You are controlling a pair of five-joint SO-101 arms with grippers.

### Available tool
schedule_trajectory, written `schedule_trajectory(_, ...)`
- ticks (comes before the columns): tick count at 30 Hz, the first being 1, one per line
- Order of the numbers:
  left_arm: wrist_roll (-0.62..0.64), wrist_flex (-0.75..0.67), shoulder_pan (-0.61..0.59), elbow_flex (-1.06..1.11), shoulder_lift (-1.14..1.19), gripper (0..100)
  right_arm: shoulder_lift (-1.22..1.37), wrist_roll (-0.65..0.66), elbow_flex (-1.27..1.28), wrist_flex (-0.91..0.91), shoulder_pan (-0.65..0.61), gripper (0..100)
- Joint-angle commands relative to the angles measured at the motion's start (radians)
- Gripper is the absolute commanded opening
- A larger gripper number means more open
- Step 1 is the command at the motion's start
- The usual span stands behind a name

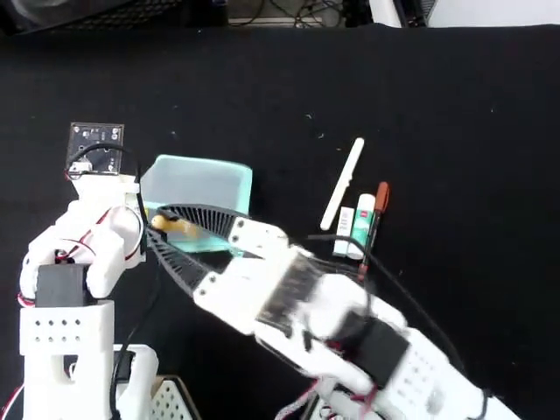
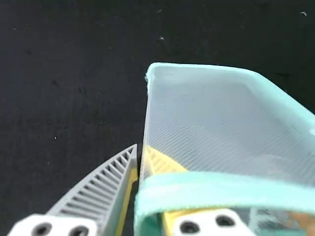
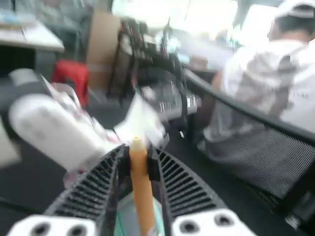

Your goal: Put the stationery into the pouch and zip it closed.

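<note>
White right arm (image 1: 350,324) slants over the black table (image 1: 437,105), its end effector (image 1: 159,224) clenching one orange pen (image 1: 172,225) at one mint translucent pouch (image 1: 197,188). The left end effector (image 2: 141,152) pinches the pouch's wall. One white stick (image 1: 343,184), one green-white tube (image 1: 360,224) and one red-tipped pen (image 1: 378,210) lie nearby.

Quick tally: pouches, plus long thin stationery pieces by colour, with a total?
Teal pouch: 1
Orange stick, gripped in the right hand: 1
White stick, loose on the table: 1
Red-capped pen, loose on the table: 1
Total: 4
</note>
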Motion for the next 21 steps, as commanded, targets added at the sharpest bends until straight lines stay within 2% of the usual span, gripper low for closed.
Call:
schedule_trajectory(1, 0.012, -0.018, -0.005, -0.002, -0.011, 3, -0.008, 0.058, 0.062, -0.069, 0.048, 1.2)
schedule_trajectory(8, 0.012, -0.017, -0.005, -0.002, -0.011, 3, -0.002, 0.083, 0.074, -0.118, 0.089, 1.3)
schedule_trajectory(14, 0.012, -0.017, -0.004, -0.002, -0.011, 3, -0.001, 0.118, 0.071, 0.029, 0.087, 1.7)
schedule_trajectory(16, 0.012, -0.017, -0.004, -0.002, -0.011, 3, -0.001, 0.117, 0.027, 0.129, 0.087, 5.7)
schedule_trajectory(21, 0.012, -0.017, -0.004, -0.002, -0.011, 3, -0.001, 0.098, -0.168, 0.367, 0.087, 24.6)
